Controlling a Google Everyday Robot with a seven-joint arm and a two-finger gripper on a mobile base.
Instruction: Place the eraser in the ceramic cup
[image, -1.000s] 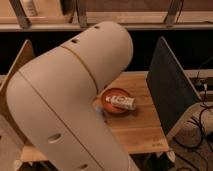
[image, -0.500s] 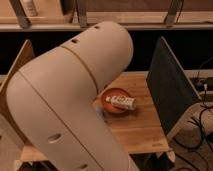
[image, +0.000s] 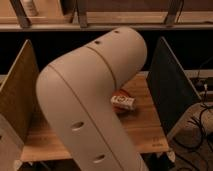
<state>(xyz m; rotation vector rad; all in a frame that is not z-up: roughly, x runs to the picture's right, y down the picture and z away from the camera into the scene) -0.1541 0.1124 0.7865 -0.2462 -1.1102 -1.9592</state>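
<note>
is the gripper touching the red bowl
Cannot tell. In the camera view the arm hides most of the red bowl; the gripper is unseen.

Arm shell (image: 90, 100), centre frame: smooth beige plastic, soft sheen. Table (image: 146, 129): pale wood, visible grain, matt. Left panel (image: 17, 95): tan, rough, board-like. Right panel (image: 170, 85): dark grey, matt, smooth. Bowl (image: 131, 111): red-orange, glossy. Gripper hidden behind arm, finish unseen.

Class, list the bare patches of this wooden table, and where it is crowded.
Bare: wooden table between red-orange bowl and right divider; a strip beside the left divider. Crowded: centre, hidden by the robot arm; gripper not in view.
</note>
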